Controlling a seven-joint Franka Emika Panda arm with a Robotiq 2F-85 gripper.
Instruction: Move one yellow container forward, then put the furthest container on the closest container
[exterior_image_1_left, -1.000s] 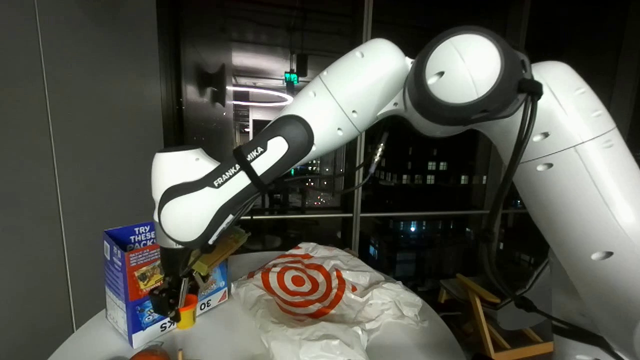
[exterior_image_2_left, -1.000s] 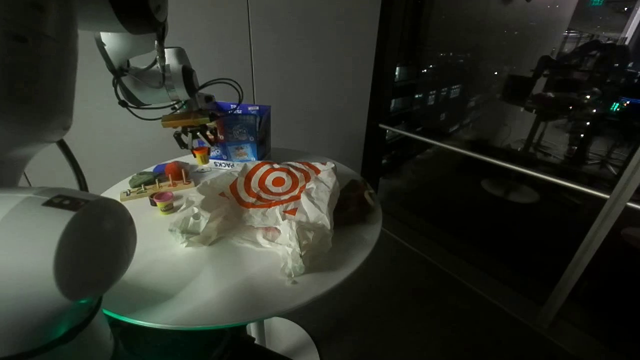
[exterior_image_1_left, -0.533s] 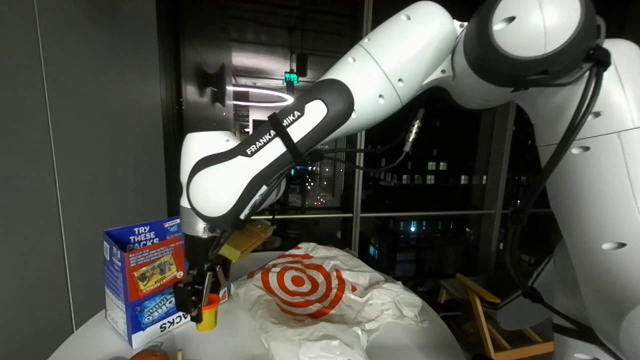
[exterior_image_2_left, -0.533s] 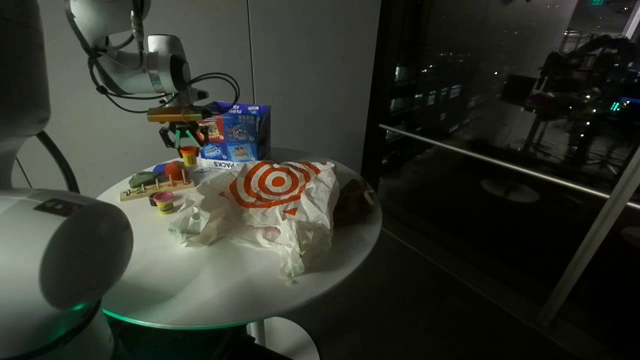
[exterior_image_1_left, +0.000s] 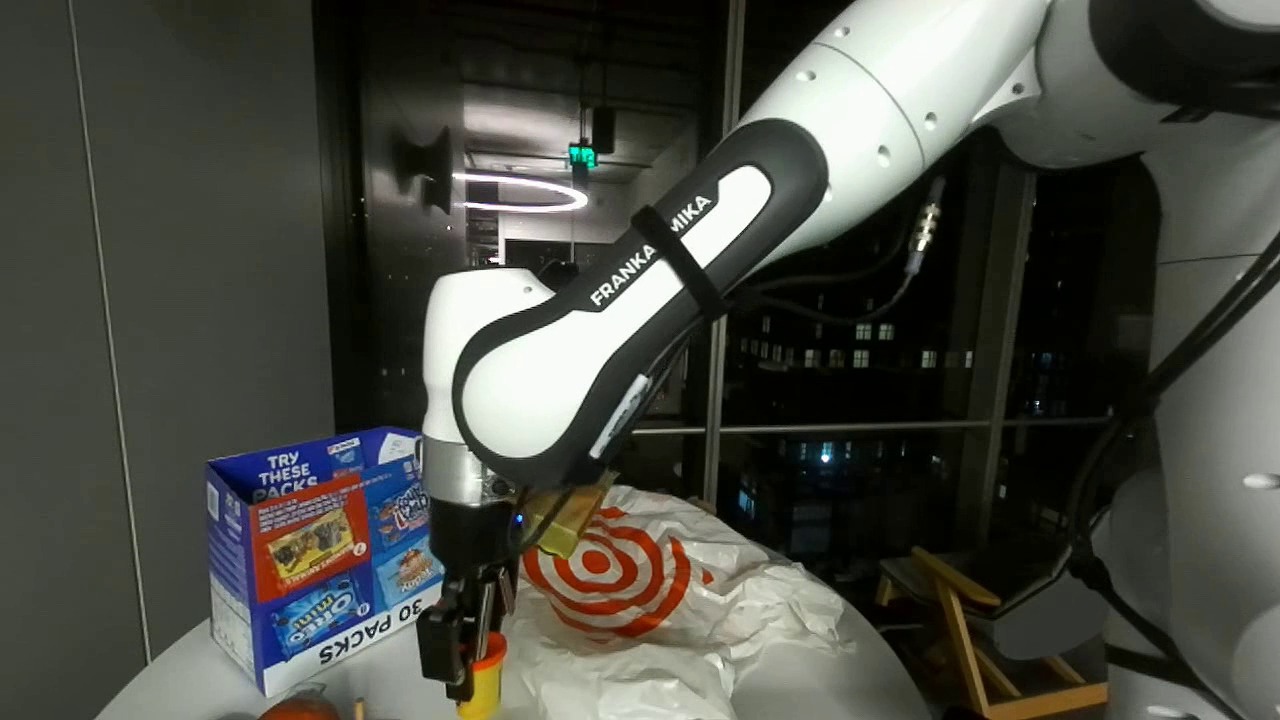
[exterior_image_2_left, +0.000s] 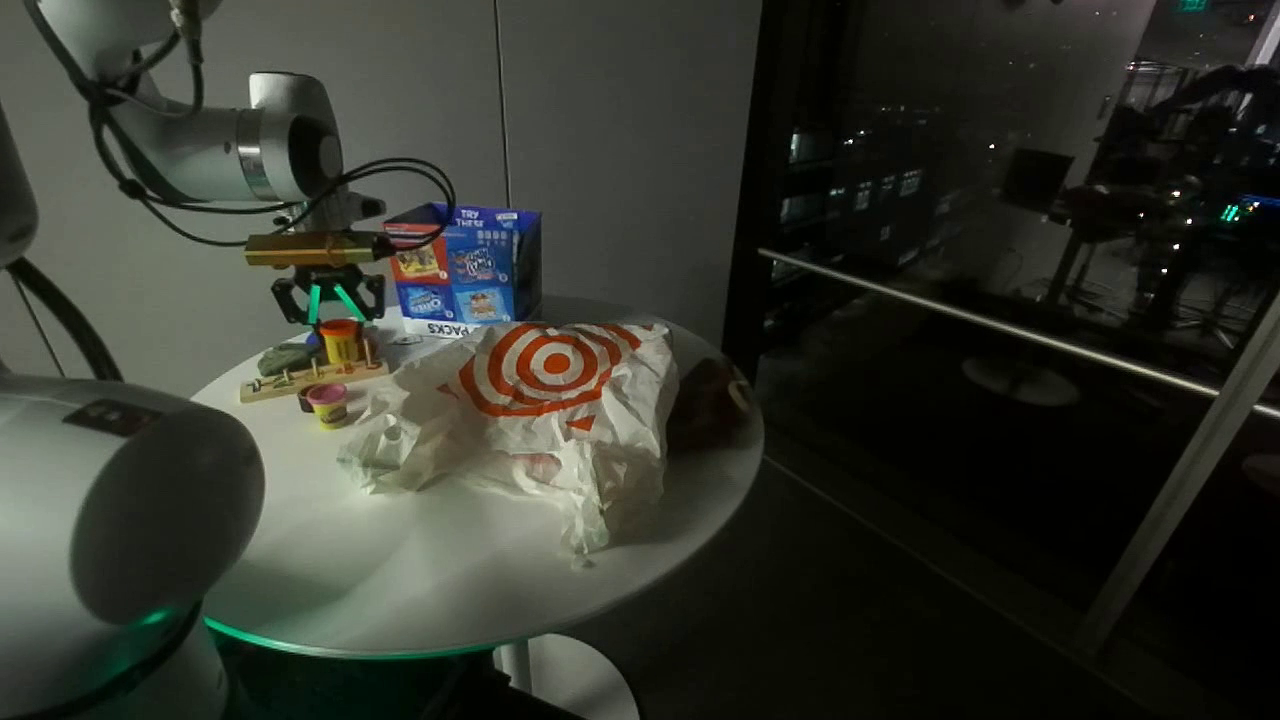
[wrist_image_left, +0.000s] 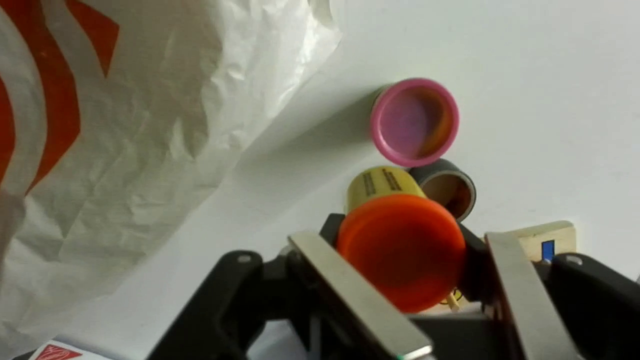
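A yellow container with an orange top is held between the fingers of my gripper. It also shows in both exterior views. It looks upright and raised above the table. My gripper is shut on it. A second yellow container with a pink lid stands upright on the table, just beyond the held one in the wrist view. It also shows in an exterior view, in front of the held container. It is out of view in the exterior view with the large arm.
A dark grey ring-like object touches the pink-lidded container. A wooden peg board lies beside it, with a green lump behind. A white plastic bag with red rings covers mid-table. A blue snack box stands at the back.
My gripper has carried the orange-topped container away from the blue box, toward the peg board and the pink-lidded container. The pink-lidded container has not moved.
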